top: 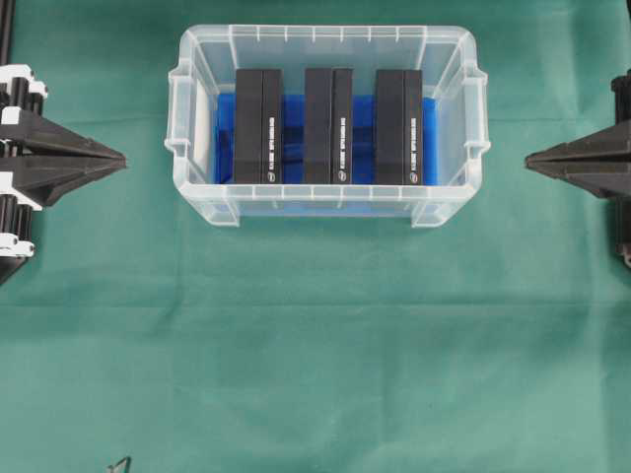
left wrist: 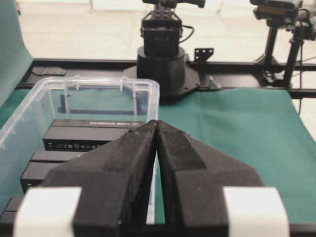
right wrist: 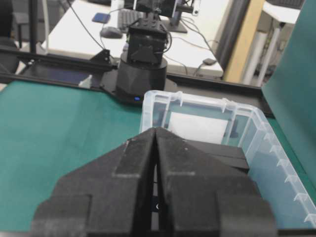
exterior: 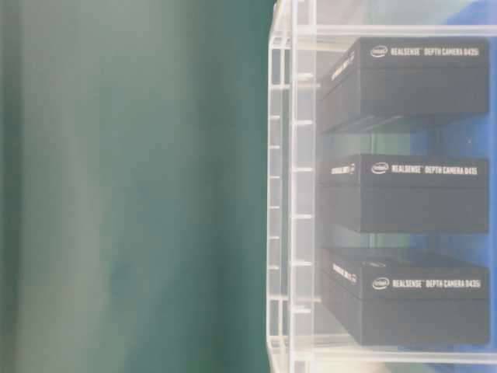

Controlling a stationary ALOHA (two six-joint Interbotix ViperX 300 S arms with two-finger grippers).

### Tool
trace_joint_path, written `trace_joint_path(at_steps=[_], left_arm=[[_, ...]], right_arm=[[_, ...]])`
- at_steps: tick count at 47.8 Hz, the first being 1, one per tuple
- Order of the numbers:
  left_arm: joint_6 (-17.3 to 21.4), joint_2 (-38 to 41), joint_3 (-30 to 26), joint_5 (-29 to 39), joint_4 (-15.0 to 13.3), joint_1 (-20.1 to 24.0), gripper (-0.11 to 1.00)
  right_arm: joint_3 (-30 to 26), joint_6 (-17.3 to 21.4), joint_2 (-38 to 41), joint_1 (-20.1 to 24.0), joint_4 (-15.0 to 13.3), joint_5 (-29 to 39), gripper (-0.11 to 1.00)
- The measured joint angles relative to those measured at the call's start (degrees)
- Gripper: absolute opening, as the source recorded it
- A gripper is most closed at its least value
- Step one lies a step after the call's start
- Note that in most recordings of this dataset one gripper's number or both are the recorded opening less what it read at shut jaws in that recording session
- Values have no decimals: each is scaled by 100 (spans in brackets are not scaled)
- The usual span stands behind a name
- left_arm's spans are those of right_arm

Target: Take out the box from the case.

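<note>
Clear case [top: 326, 210] sits on green cloth [top: 315, 345] at upper centre of overhead view, three black boxes standing on edge inside in a row: left box [top: 258, 126], middle box [top: 328, 125], right box [top: 398, 126], blue liner [top: 294, 138] showing in the gaps between them. Boxes apart from each other and from the case's short walls, gaps narrow. Wide bare cloth in front of the case and on both sides. Left gripper [top: 122, 158] pinched closed, tips touching, empty, parked well left of the case; right gripper [top: 527, 161] same, closed and empty, well right of it. Both point at the case from outside the rim.

Table-level view alone gives the box print, "RealSense Depth Camera", through the ribbed wall [exterior: 291, 194]; picture is turned sideways, boxes stacked top to bottom. Left wrist view shows closed fingers [left wrist: 128, 168] covering the case's near part, opposite arm base [left wrist: 162, 59] behind. Right wrist view: box tops partly hidden by the fingers [right wrist: 138, 168]. Small dark item at overhead bottom edge [top: 119, 465] cut off, can't identify
</note>
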Motion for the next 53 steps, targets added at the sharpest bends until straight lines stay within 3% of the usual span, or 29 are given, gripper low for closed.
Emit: trace_joint_path(at_steps=[11,19,39,53], left_arm=[[-44,-123,-105,369,70,-18,9],[-141,-316,-352,703,70,-18,9],[-413,-378,-1951,2777,79,-18,9],[-606,-44,-2514,4078,105,-18,9]], right_arm=[[-158,132,0,0,9,448,1],[-686,202,-9,0,9,1204,1],[-2681,448,255,0,0,2988,1],[-3050,677,413,0,9,3973,1]])
